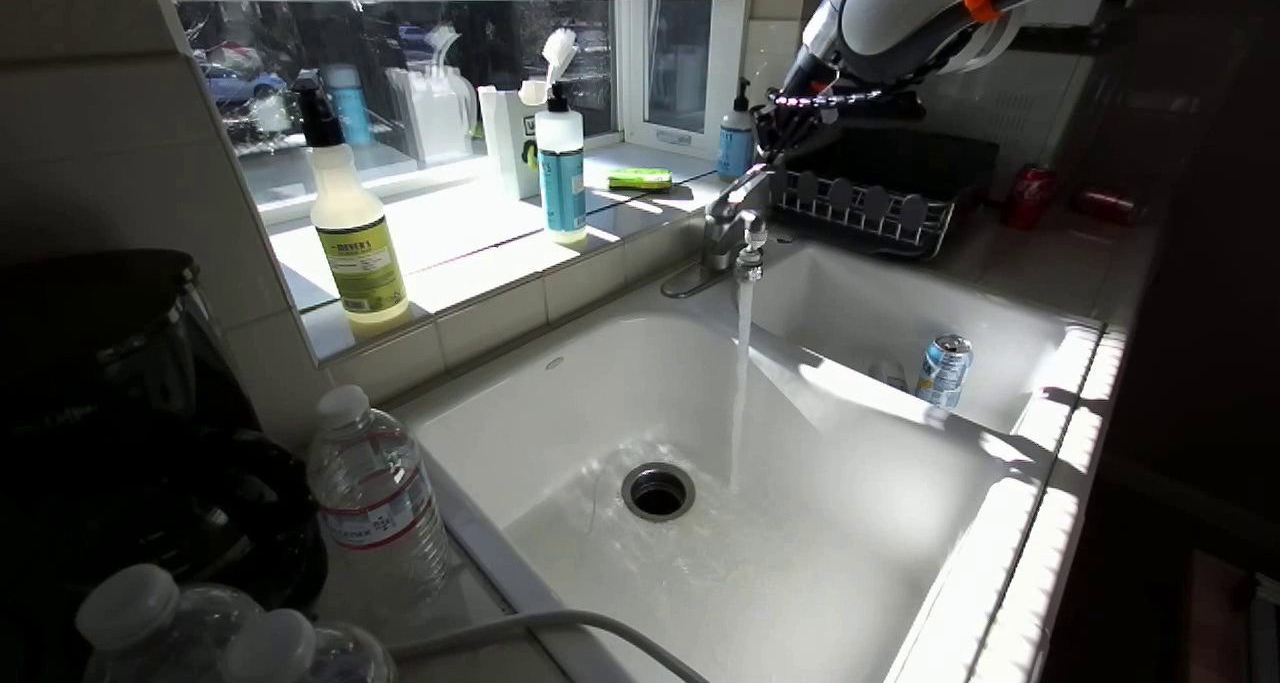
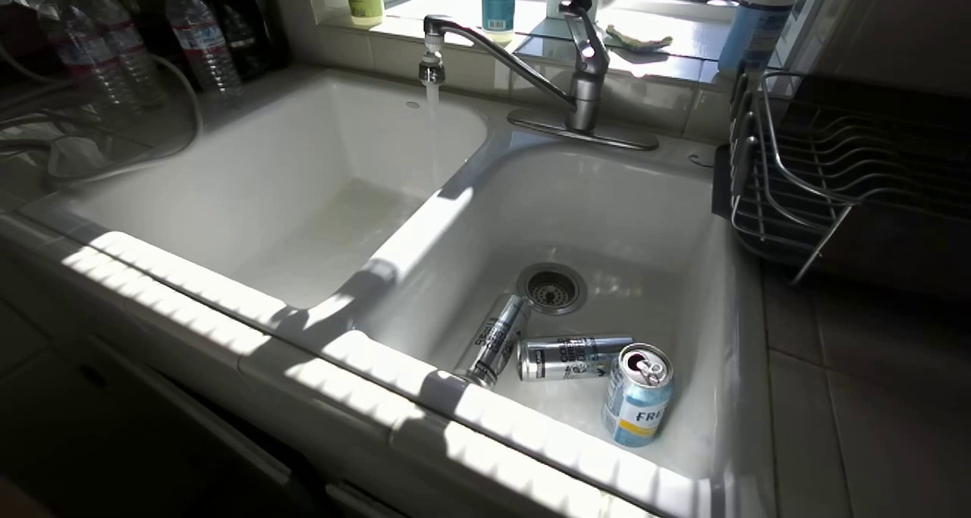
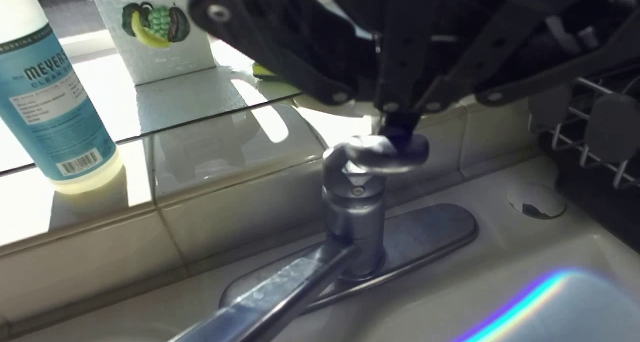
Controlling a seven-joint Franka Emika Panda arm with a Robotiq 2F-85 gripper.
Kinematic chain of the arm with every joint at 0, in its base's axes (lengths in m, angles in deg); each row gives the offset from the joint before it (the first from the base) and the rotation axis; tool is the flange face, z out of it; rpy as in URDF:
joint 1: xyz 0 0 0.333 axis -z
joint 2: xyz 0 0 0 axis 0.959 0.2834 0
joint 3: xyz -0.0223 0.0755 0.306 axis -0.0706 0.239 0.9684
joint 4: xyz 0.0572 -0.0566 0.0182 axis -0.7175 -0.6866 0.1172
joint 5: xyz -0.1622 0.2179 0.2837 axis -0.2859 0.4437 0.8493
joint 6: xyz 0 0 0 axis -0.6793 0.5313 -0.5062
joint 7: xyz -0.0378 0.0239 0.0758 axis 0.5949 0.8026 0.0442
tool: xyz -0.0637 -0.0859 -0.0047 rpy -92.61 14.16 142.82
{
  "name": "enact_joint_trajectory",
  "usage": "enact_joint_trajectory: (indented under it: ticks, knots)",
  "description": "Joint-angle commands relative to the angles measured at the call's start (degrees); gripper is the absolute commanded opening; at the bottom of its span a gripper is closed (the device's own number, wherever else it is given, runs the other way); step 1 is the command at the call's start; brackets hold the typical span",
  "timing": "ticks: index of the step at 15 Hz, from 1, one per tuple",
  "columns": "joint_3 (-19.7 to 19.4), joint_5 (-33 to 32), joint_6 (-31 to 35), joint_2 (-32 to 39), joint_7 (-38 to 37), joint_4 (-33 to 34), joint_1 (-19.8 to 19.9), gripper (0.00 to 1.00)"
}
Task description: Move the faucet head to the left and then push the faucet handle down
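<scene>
The faucet head (image 2: pixel 520 66) is a slim chrome spout arm swung over the larger basin, and water runs from its tip (image 1: pixel 750 253). Its arm also crosses the lower part of the wrist view (image 3: pixel 280 297). The chrome faucet handle (image 2: pixel 589 42) stands raised on top of the faucet base; it also shows in the wrist view (image 3: pixel 385 154). My black gripper (image 3: pixel 400 124) is shut, with its fingertips together on top of the handle's end, seemingly touching it. The gripper is above the handle in both exterior views (image 1: pixel 768 155) (image 2: pixel 579 1).
A blue soap bottle (image 1: pixel 562 173) and a yellow-label spray bottle (image 1: pixel 358 233) stand on the window sill. A dish rack (image 2: pixel 796 177) is beside the smaller basin, which holds several cans (image 2: pixel 637 397). Plastic water bottles (image 1: pixel 375 493) stand at the larger basin's side.
</scene>
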Motion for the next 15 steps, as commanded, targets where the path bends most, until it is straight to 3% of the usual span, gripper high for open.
enact_joint_trajectory:
  ticks: [1,15]
  knots:
    - [-0.6,-1.3,-1.5,-1.2,-3.8,-2.2,-0.6,0.0]
    - [-0.1,0.4,0.4,-1.9,-2.7,-8.8,0.0,0.0]
